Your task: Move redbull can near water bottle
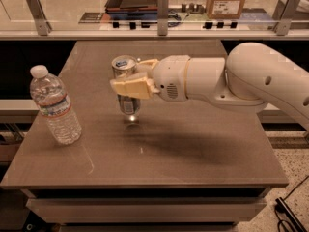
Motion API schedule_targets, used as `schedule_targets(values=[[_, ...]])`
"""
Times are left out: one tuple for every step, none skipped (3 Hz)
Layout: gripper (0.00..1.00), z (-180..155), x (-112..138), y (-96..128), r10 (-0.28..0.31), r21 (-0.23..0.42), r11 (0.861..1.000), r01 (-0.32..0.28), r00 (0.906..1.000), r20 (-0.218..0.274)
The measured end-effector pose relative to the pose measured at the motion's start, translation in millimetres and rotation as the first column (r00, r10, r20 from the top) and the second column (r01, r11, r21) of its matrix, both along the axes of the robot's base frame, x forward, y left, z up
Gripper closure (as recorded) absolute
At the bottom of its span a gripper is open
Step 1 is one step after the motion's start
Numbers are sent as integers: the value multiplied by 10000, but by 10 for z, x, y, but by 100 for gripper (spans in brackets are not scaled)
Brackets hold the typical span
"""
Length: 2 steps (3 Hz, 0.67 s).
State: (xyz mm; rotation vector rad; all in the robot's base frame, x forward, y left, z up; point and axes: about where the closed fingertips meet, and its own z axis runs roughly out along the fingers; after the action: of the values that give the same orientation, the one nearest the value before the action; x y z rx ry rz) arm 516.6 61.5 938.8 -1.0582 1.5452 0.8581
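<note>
Redbull can (128, 105) upright in hand (128, 77) above table (193, 153), near water bottle (54, 108).

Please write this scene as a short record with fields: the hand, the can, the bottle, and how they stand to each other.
hand: the hand is shut on the redbull can, above the middle of the table
redbull can: upright, gripped around its upper part; cannot tell if its base touches the table
water bottle: upright, white cap on, near the table edge at the left of the view
relation: can and bottle apart, bare tabletop between them
task state: can in the hand, not yet released
</note>
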Motion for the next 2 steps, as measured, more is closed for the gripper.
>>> schedule_targets(values=[[100, -8, -196, 172, 226, -132, 9997, -226, 9997, -6], [100, -42, -327, 298, 276, -304, 9992, -273, 9996, 77]])
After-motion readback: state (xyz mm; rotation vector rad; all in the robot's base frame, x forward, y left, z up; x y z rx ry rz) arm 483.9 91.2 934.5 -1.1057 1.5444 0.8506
